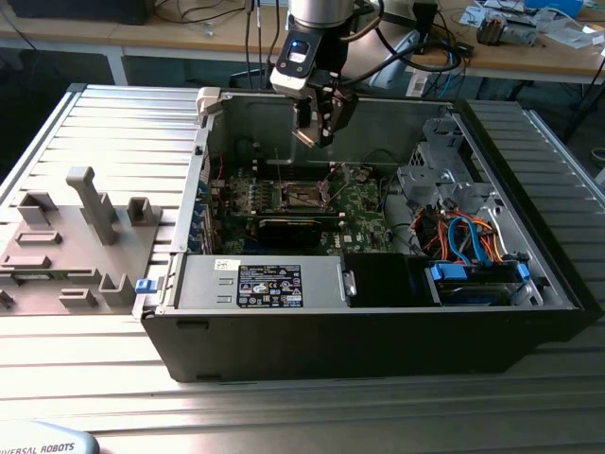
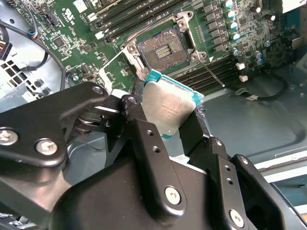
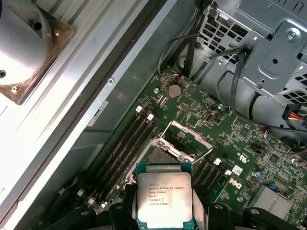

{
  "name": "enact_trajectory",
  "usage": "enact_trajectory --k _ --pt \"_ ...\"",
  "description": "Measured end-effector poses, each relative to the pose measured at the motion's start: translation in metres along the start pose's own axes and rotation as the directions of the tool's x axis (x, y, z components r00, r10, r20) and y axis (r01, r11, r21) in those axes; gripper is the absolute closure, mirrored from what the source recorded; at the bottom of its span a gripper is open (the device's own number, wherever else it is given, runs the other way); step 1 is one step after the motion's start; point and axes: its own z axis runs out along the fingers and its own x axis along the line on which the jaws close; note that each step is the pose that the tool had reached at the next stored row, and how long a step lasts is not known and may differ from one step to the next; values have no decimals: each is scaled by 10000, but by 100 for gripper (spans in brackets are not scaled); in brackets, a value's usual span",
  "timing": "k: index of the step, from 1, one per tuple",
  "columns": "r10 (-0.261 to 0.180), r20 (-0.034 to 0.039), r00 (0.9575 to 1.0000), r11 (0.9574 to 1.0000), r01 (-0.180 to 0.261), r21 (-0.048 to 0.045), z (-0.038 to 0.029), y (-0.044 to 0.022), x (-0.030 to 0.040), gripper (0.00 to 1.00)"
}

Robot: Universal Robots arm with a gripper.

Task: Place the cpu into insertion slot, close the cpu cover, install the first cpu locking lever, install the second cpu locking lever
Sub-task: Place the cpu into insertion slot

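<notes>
The cpu (image 2: 170, 108) is a thin silvery square with a teal edge. It is gripped by two opposite edges between the gripper's (image 2: 168, 114) black fingers (image 2: 144, 129), which are clamped onto it. In the first wrist view the cpu (image 3: 164, 199) shows its printed metal face, with the gripper (image 3: 165, 212) at its sides.

The cpu hangs in the air, clear of the insertion slot (image 2: 163, 50) and not touching it. The insertion slot is bare, a dark square with a silvery rim. Its cover (image 3: 184, 138) stands swung open, and a thin lever (image 2: 211, 72) juts out loose beside it. Long black memory slots (image 3: 127, 148) run just beside the insertion slot.

All of this sits on a green board (image 1: 364, 210) lying flat inside an open case (image 1: 378, 331). In the exterior view the gripper (image 1: 321, 128) points down near the case's far wall, above the insertion slot (image 1: 301, 196).

Blue and orange cables (image 1: 473, 236) lie in the case toward the exterior view's right. The case rests on a ribbed metal surface (image 1: 284, 407). A grey holder (image 1: 76, 236) sits on the surface at the exterior view's left.
</notes>
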Motion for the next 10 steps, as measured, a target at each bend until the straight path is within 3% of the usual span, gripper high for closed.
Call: enact_trajectory --k 10 --pt "114 9 9999 9999 -114 -2 1 0 0 46"
